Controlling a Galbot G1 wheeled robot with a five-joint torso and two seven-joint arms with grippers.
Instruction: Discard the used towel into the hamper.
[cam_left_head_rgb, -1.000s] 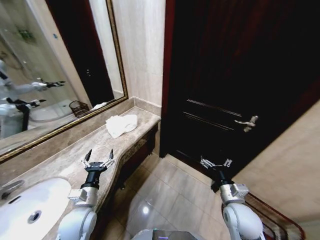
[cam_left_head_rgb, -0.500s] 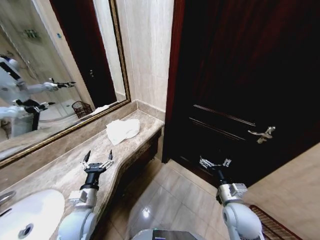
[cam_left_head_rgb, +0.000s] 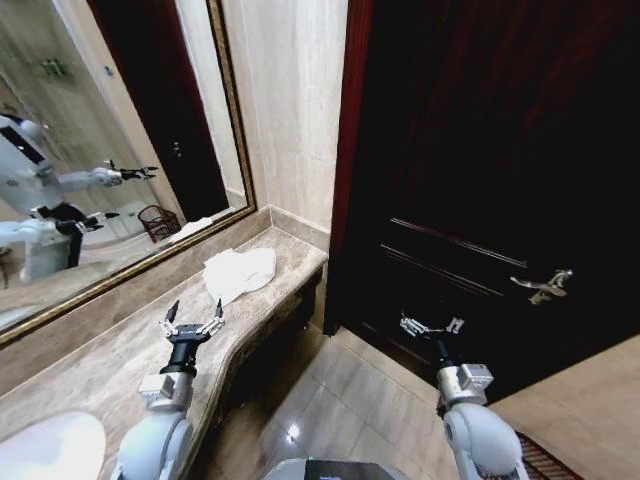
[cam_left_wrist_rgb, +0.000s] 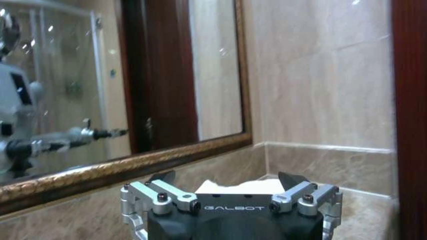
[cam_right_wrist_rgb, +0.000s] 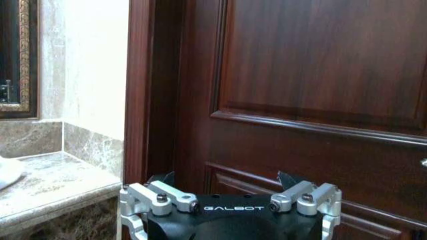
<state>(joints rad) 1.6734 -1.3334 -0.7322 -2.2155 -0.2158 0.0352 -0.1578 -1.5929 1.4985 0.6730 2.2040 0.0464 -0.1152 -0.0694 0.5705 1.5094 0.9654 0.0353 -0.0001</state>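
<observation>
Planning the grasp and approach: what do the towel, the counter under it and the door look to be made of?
Towel: soft white cloth, probably terry, lying crumpled in loose folds. Counter: polished stone, likely beige marble, veined and mottled, slightly glossy. Door: dark reddish wood or veneer, varnished, with grain and raised panel mouldings; its lever handle looks like silvery metal.

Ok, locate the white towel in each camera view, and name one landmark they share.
Head view: towel lies on the marble counter, ahead of the open left gripper.
Left wrist view: towel sits just beyond the gripper.
Right wrist view: its white edge is at the frame border.
Shared landmark: the counter.
</observation>
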